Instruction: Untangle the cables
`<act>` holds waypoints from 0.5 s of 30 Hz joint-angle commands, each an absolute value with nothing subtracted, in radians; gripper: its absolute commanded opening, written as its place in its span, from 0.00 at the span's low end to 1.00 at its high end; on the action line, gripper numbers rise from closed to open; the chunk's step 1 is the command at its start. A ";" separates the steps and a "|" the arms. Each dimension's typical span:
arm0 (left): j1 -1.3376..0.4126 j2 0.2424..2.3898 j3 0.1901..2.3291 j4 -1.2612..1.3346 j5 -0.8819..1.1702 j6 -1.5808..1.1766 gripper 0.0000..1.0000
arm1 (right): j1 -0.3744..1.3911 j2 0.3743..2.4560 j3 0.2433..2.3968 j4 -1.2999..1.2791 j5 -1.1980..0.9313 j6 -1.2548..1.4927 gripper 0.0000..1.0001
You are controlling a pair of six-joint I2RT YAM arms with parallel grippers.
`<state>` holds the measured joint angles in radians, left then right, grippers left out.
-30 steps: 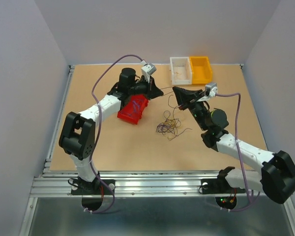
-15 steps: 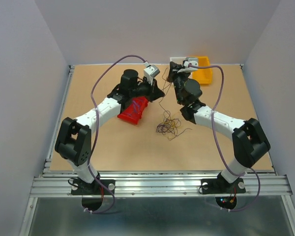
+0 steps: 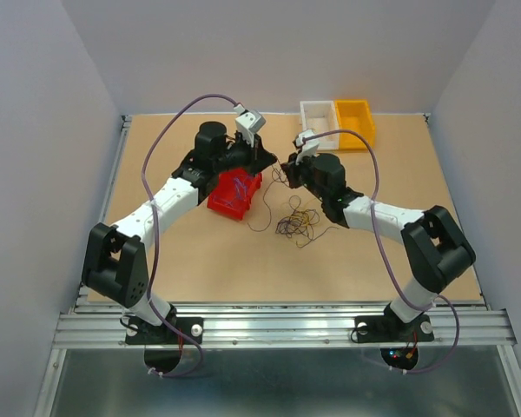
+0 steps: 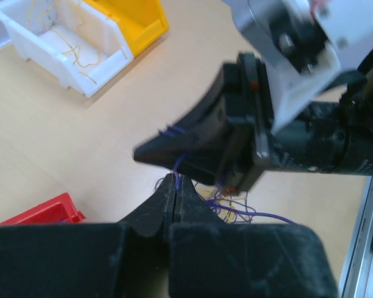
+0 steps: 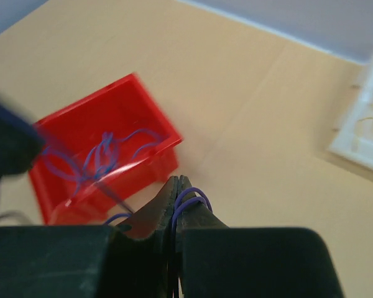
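Observation:
The cables [image 3: 297, 224] lie as a loose clump of blue-purple, yellow-tan and dark wires on the table centre; the clump also shows behind the jaws in the left wrist view [image 4: 236, 208]. My left gripper [image 3: 272, 162] [image 4: 176, 180] is shut on a blue-purple wire [image 4: 176, 166]. My right gripper [image 3: 286, 167] [image 5: 178, 181] is shut on a blue-purple wire that loops over its finger [image 5: 196, 195]. The two grippers meet tip to tip above the table, just right of the red bin. A thin strand [image 3: 259, 219] hangs down from them.
A red bin [image 3: 234, 193] [image 5: 105, 155] holds several blue-purple wires. A white bin [image 3: 319, 123] [image 4: 62, 43] with yellow-tan wires and a yellow bin [image 3: 356, 123] [image 4: 137, 18] stand at the back edge. Metal rails run along the table's near edge.
My right gripper has come down and a little to the left, beside my left gripper. My left arm has shifted a little left.

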<state>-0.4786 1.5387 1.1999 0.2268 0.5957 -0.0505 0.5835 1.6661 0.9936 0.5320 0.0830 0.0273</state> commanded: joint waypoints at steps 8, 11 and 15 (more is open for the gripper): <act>-0.453 1.564 1.233 0.276 0.613 -0.040 0.00 | 0.583 1.434 0.792 0.633 -0.673 0.056 0.00; -0.453 1.598 1.252 0.264 0.643 -0.038 0.00 | 0.581 1.420 0.793 0.663 -0.655 0.107 0.01; -0.451 1.621 1.266 0.259 0.635 -0.029 0.00 | 0.577 1.419 0.819 0.684 -0.539 0.170 0.01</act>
<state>-0.4583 1.6115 1.2133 0.2199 0.6170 -0.0483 0.5819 1.4387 0.8078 0.6193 -0.5797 0.0898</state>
